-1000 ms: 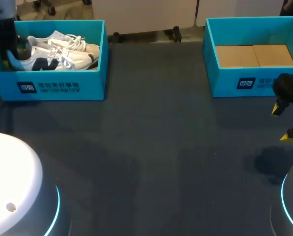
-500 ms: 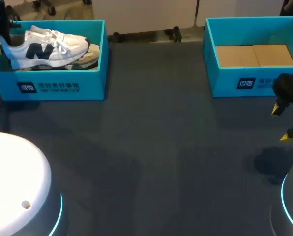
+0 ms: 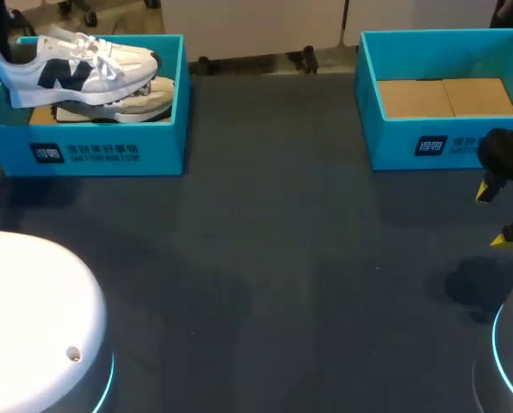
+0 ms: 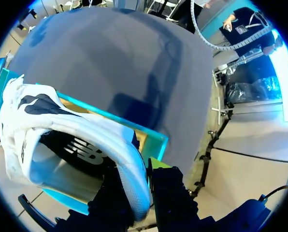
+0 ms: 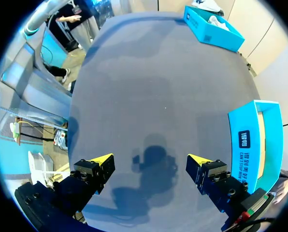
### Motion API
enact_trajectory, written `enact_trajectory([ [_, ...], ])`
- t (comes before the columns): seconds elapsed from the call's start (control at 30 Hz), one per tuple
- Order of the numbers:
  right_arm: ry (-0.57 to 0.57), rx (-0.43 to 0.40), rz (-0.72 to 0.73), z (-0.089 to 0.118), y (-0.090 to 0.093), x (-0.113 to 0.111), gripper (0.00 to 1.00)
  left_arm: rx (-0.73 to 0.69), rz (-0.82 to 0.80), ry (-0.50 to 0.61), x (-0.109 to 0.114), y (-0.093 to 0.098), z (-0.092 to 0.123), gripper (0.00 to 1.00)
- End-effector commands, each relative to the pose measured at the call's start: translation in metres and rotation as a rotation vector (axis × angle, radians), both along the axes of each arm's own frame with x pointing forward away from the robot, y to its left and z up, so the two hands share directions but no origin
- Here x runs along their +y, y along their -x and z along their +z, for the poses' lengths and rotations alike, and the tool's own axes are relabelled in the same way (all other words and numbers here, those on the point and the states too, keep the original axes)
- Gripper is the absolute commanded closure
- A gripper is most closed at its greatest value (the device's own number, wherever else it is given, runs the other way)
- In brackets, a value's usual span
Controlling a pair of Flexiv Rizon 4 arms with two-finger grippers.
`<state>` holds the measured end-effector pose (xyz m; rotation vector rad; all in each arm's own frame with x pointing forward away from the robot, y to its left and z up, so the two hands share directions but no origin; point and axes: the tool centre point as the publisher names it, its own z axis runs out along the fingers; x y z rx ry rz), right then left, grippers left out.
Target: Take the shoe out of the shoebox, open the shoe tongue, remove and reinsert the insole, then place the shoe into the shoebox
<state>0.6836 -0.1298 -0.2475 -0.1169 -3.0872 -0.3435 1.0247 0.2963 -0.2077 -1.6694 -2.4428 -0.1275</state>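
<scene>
— What changed?
— Our left gripper (image 4: 140, 182), clamped on the heel of the shoe (image 3: 76, 64), has lifted it higher above the upper-left shoebox (image 3: 101, 151); our right gripper (image 3: 495, 215) stays wide open, empty.
— And the table (image 3: 265, 258)?
— Dark grey, another box (image 3: 394, 142) upper right

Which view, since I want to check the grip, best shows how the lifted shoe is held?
Left wrist view: the left gripper pinches the shoe by its heel. The head view shows the whole shoe side-on above the shoebox, but little of the fingers. The right wrist view shows only distant white specks.
</scene>
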Motion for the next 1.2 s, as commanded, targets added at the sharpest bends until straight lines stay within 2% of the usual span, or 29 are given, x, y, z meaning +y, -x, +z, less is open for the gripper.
enact_trajectory([
  [0.03, 0.003, -0.001, 0.0, -0.001, 0.0, 0.0, 0.0, -0.052, -0.005, -0.023, -0.005, 0.018, 0.015, 1.0],
  [0.47, 0.003, -0.001, 0.0, -0.001, 0.0, 0.0, 0.0, -0.052, -0.005, -0.023, -0.005, 0.018, 0.015, 1.0],
  [0.7, 0.003, -0.001, 0.0, -0.001, 0.0, 0.0, 0.0, -0.112, 0.038, -0.076, -0.036, 0.05, 0.034, 1.0],
  [0.93, 0.003, -0.001, 0.0, -0.001, 0.0, 0.0, 0.0, -0.137, 0.045, -0.066, -0.05, 0.083, 0.054, 1.0],
  [1.2, 0.003, -0.001, 0.0, -0.001, 0.0, 0.0, 0.0, -0.14, 0.016, -0.038, -0.072, 0.138, 0.068, 1.0],
])
